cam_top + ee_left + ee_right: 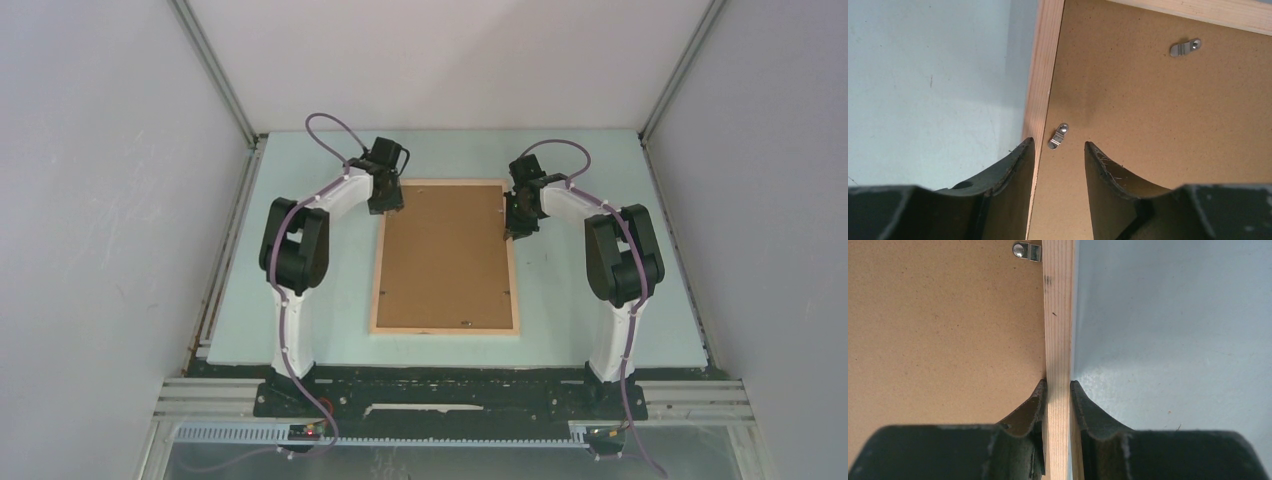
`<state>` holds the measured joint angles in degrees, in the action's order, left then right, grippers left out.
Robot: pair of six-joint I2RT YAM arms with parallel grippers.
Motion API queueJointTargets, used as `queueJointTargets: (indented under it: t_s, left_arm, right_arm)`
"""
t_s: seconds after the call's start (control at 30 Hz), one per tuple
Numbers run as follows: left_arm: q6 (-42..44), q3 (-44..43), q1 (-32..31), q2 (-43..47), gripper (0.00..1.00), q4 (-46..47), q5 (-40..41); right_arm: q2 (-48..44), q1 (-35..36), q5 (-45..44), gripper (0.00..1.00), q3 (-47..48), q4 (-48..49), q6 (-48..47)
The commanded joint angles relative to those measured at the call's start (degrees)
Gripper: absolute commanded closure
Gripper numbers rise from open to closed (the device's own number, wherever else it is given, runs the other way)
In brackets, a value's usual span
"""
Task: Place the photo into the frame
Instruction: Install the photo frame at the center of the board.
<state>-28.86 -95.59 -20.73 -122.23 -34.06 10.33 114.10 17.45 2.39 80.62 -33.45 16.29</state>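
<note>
Two black grippers were at the far end of the frame [445, 329], which lay flat on the pale green table [300, 300] with its natural wood side up. Inside the frame sat the photo [445, 255], face down, so that only its brown board back showed, filling the opening from rail to rail. The left gripper [1059, 144] hung over the frame's far left corner, its jaws a moderate way apart and clamped on nothing. One finger [1018, 165] was above the frame's left rail and the other was over the brown board just inside it. A small metal turn clip [1058, 136] lay on the board right beside that rail, in the gap between the two tips. I could not tell whether either tip touched anything. A second clip [1185, 47] lay near the frame's far rail. The right gripper [1058, 384] was at the frame's right rail, toward its far end, with its jaws drawn narrow and pinched on the wooden rail itself. One of its fingers was on the inner side at the board's edge, the other on the outer side over the table. A third clip [1026, 250] sat on the board against that same rail, beyond the grip.
</note>
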Motion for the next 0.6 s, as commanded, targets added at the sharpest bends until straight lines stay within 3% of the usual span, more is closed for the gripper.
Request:
queueJointTargets:
  t_s: [0.0,0.23,0.57]
  left_arm:
    - [1.2,-2.7,0.0,-1.3,0.53,-2.5,2.0]
    - [1.8,1.8,0.1,1.9,0.44,-0.8,4.5]
    - [1.8,2.0,0.3,0.3,0.50,-0.2,2.9]
  right_arm:
    - [-1.6,1.2,0.9,0.96,0.2,-1.2,-1.4]
    - [-1.7,1.3,1.1,0.96,0.3,-1.2,-1.3]
    - [-1.6,1.4,0.9,0.96,0.4,-1.5,-1.4]
